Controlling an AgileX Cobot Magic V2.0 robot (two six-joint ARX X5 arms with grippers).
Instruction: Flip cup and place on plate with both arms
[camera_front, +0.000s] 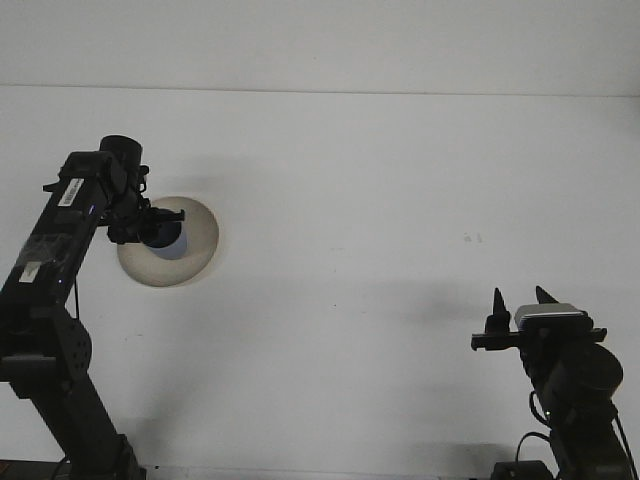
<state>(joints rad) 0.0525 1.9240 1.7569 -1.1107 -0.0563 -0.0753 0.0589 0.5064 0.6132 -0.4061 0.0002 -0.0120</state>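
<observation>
Left tool (150, 228) reaching over the plate (195, 240), clamped on the dark cup (165, 234) sitting inside it. Right tool (520, 305) parked low over the desk (400, 200), prongs apart, holding nothing.

- nothing actually readable here tbh
- left arm (62, 232) has a small white sticker (69, 190) near the wrist, print way too tiny to make out
- another pale label (33, 270) lower on the same arm, also just a blur
</observation>
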